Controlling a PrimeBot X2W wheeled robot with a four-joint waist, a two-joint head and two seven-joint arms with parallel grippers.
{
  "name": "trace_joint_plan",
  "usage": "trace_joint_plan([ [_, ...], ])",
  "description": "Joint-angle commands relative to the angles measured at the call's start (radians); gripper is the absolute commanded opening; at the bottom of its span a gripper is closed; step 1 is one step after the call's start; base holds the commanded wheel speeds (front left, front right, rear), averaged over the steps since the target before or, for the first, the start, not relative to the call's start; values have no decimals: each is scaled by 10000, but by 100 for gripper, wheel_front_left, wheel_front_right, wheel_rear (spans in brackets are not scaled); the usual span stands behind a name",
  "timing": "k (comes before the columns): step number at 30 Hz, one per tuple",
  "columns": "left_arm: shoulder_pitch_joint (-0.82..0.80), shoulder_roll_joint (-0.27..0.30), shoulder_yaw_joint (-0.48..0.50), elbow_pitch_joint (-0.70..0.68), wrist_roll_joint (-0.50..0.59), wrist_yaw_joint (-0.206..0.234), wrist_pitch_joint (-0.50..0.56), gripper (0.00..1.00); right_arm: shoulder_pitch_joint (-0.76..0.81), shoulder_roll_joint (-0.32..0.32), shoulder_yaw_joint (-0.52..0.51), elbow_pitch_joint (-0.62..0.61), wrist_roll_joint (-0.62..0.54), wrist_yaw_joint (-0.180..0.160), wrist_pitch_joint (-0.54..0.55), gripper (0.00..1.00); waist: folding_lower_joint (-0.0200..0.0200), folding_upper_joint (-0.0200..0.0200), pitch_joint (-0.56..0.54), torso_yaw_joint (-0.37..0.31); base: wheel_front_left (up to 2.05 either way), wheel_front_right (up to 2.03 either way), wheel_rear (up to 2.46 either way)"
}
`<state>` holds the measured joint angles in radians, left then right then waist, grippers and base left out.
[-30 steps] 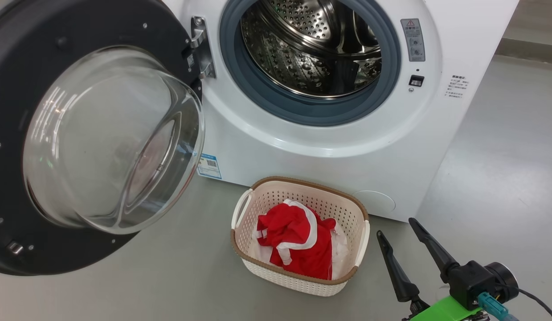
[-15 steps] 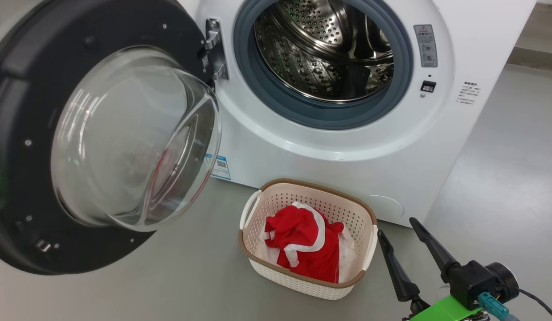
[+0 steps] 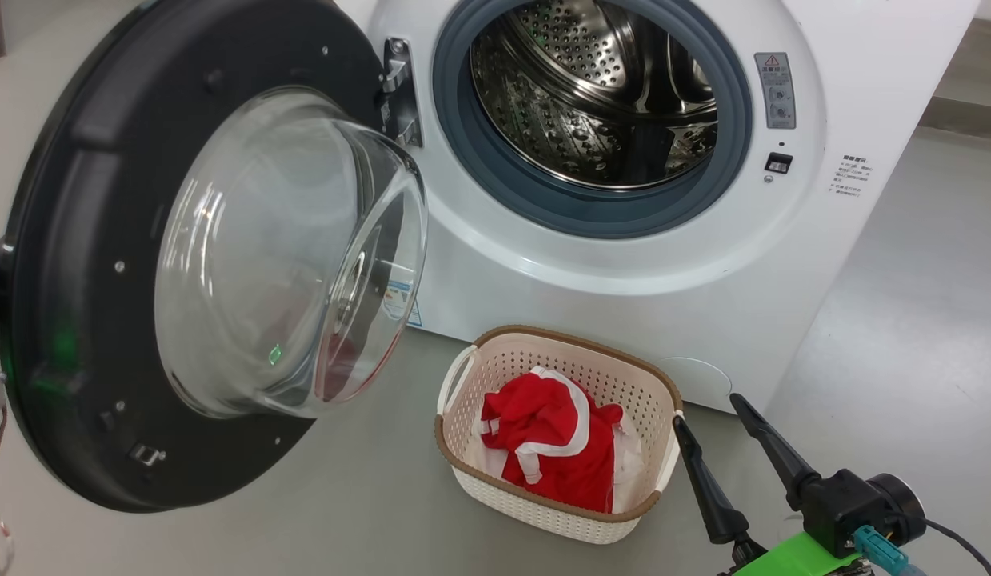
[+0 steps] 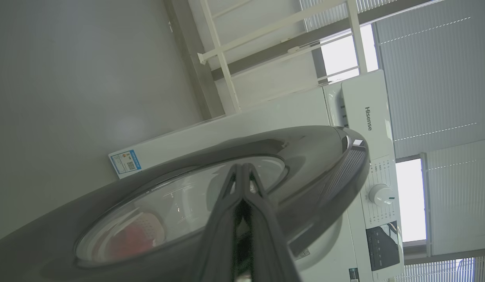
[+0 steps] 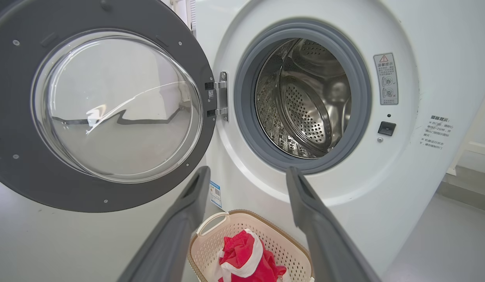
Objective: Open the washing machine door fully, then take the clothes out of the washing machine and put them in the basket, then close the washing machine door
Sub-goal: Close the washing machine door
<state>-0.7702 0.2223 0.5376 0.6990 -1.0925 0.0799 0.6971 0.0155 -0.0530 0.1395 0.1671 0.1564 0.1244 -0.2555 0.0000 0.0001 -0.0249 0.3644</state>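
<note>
Evidently the washing machine is standing empty, its door hanging open, the basket in front holding the clothes. Closing is coming next: the left gripper, pinched together behind the door, should be pushing it shut; the right gripper is idling, spread.

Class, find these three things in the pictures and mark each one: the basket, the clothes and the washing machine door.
basket (image 3: 535, 518), head view, on its perforated front wall.
clothes (image 3: 555, 448), head view, on the red fabric in the middle.
washing machine door (image 3: 63, 240), head view, on the black rim left of the glass bowl.
</note>
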Motion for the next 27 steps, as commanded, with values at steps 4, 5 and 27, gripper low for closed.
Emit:
trace_joint_plan([
  [4, 486, 118, 128, -899, -202, 64, 472, 0, -182, 8, 199, -185, 53, 63, -63, 100, 0, -1, -53, 26, 0, 0, 0],
  [5, 583, 64, 151, -1070, -259, 114, 569, 0, -170, 10, 196, -186, 56, 63, -63, 100, 0, -1, -63, 40, 0, 0, 0],
  [27, 1954, -1448, -44, -4193, -1295, 875, 1825, 0, -148, 27, 347, -107, 346, 63, -63, 100, 0, -1, -264, 93, 0, 0, 0],
])
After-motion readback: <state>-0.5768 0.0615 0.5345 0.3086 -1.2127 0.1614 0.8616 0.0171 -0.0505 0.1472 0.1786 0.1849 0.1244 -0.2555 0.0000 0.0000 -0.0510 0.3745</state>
